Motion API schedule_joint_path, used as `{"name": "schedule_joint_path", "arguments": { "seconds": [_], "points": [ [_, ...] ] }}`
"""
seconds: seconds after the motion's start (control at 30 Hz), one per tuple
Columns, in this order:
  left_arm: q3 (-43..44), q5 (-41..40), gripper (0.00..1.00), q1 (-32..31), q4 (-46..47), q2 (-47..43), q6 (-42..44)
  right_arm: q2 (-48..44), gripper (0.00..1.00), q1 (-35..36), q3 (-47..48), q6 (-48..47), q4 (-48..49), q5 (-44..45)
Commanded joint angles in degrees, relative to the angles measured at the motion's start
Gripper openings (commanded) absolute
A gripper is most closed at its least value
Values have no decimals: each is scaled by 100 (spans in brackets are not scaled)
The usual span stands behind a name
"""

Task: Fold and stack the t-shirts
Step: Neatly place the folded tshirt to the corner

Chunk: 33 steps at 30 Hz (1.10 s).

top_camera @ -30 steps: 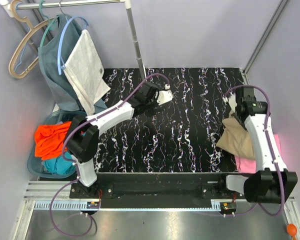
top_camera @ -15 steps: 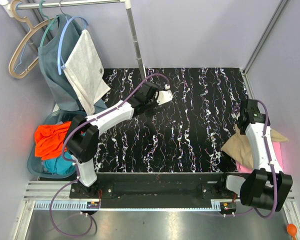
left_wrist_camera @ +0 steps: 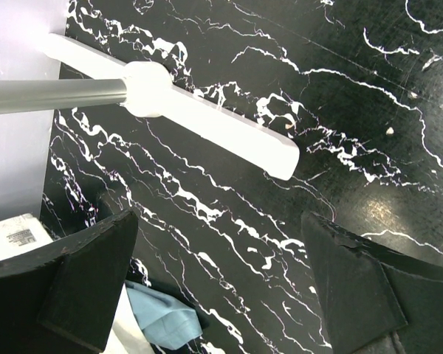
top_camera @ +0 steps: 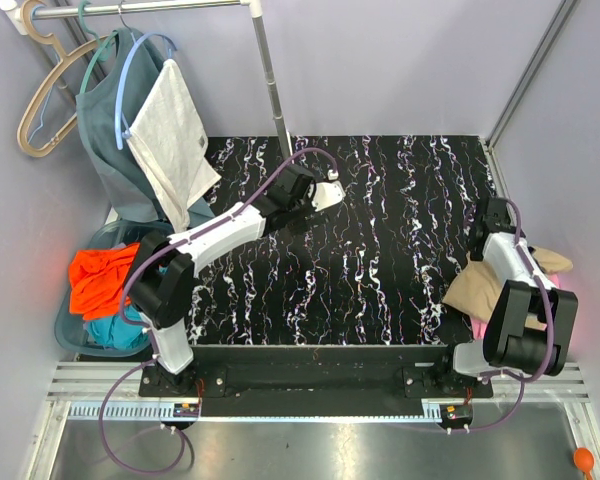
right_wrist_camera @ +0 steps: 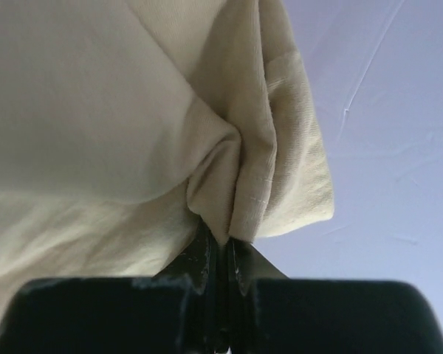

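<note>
Right now the right gripper point(right_wrist_camera: 220, 249) is clenched on a bunched fold of the tan t-shirt point(right_wrist_camera: 133, 110), the cloth nipped between its closed jaws. Seen from above, that shirt sits heaped at the right edge of the black marbled table point(top_camera: 380, 250), with a sliver of the pink t-shirt point(top_camera: 477, 327) showing under it. To my eye this is the stacking step. It would go best if the claw lowered the fold until the cloth lies flat and square over the pink one, then let go without dragging it askew. The left gripper point(left_wrist_camera: 221, 273) hangs spread wide and empty above the table. The orange t-shirt point(top_camera: 100, 280) waits in the basket point(top_camera: 65, 335) at the left.
</note>
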Motion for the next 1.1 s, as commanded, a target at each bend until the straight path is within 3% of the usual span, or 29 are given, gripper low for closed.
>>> {"name": "schedule_joint_path", "arguments": {
  "seconds": [0.0, 0.23, 0.43, 0.5, 0.53, 0.63, 0.93, 1.07],
  "points": [
    [-84, -39, 99, -4, 221, -381, 65, 184, 0, -227, -213, -875, 1304, 675],
    [-180, 5, 99, 5, 291, -408, 56, 518, 0, -702, -231, -1422, 2194, 843],
    [-181, -4, 99, -4, 327, -408, 74, 658, 0, -808, -275, -1598, 2405, 764],
    [-172, -13, 99, 5, 327, -408, 65, 694, 11, -808, -301, -1589, 2405, 738],
    [-189, -13, 99, 5, 318, -434, 74, 711, 31, -808, -328, -1580, 2414, 720],
    [-207, -30, 99, 5, 318, -452, 74, 712, 54, -808, -372, -1545, 2484, 667],
    [-312, -48, 99, 5, 432, -443, 30, 220, 65, -799, -179, -1160, 2573, 114],
    [-426, -48, 99, 22, 555, -461, -40, -44, 71, -781, 102, -431, 1906, -1068]
  ]
}}
